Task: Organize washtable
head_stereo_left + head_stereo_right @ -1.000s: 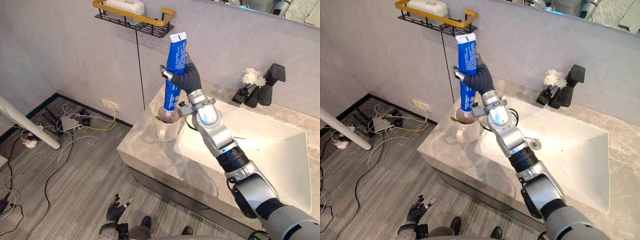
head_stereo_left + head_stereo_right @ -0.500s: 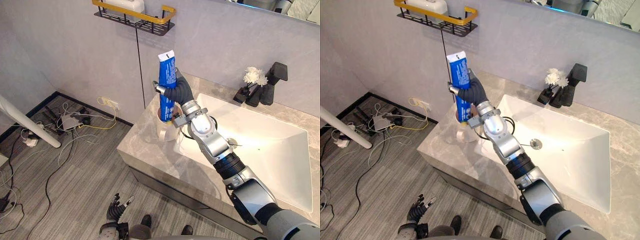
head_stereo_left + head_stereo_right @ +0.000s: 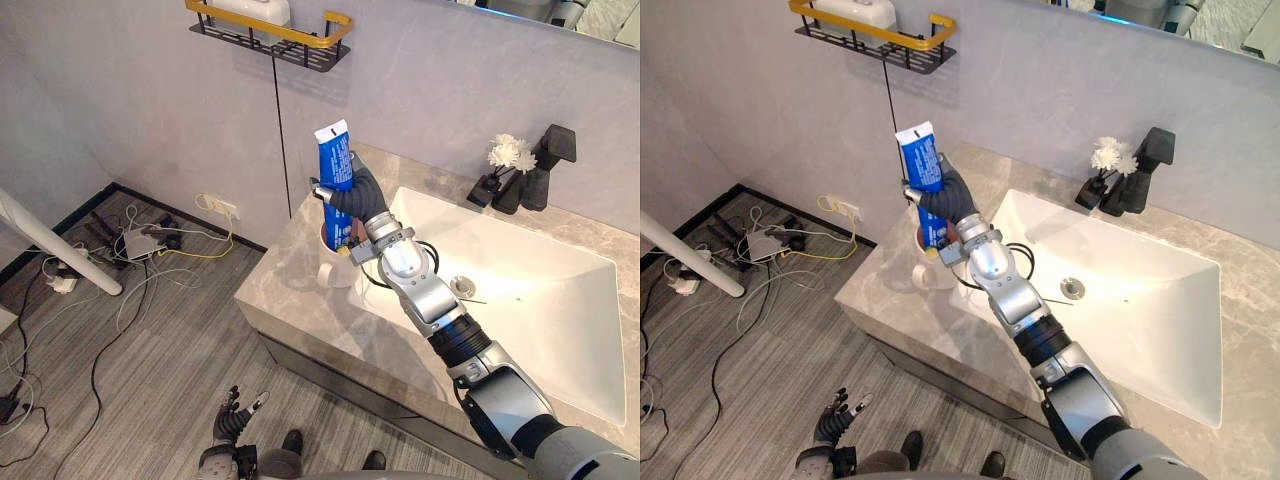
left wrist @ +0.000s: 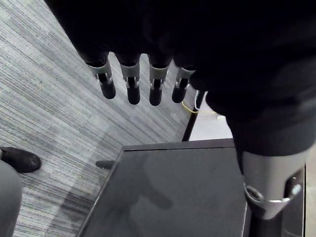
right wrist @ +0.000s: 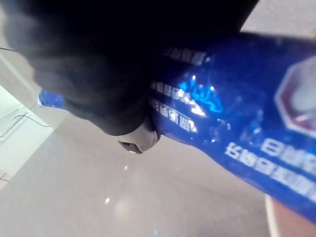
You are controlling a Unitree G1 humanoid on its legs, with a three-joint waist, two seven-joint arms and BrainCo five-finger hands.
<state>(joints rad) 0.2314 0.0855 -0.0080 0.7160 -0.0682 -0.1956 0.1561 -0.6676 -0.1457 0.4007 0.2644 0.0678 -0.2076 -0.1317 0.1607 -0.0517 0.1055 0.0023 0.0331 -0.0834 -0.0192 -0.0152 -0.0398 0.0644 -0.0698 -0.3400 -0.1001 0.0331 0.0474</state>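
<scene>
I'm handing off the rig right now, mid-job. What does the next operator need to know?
Right hand: shut on the toothpaste tube, held upright, its lower end inside the white cup.
Left hand: open, hanging low over the floor, holding nothing.
The cup stands on the counter, beside the sink.
Done: tube brought to the cup.
Left: probably release, pull the hand back.
</scene>
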